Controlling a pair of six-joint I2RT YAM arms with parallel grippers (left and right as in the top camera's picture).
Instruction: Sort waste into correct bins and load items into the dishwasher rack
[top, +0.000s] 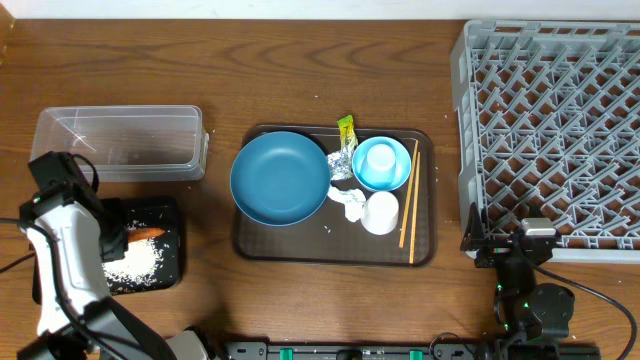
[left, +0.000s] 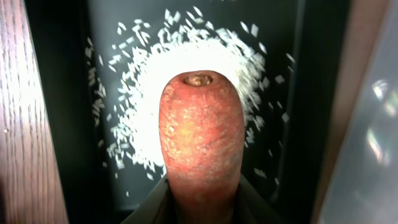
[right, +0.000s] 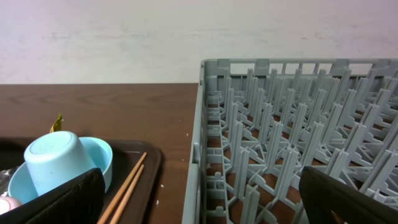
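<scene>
My left gripper is shut on the orange carrot and holds it over the black tray. In the left wrist view the carrot hangs above the rice pile. The rice lies in that tray. The dark-blue plate, light-blue cup, white cup, chopsticks, wrapper, foil and tissue sit on the brown tray. My right gripper is open and empty at the grey rack's near-left corner.
The clear tub stands behind the black tray. In the right wrist view the rack fills the right side, with the light-blue cup and chopsticks to the left. Bare wood lies between the brown tray and the rack.
</scene>
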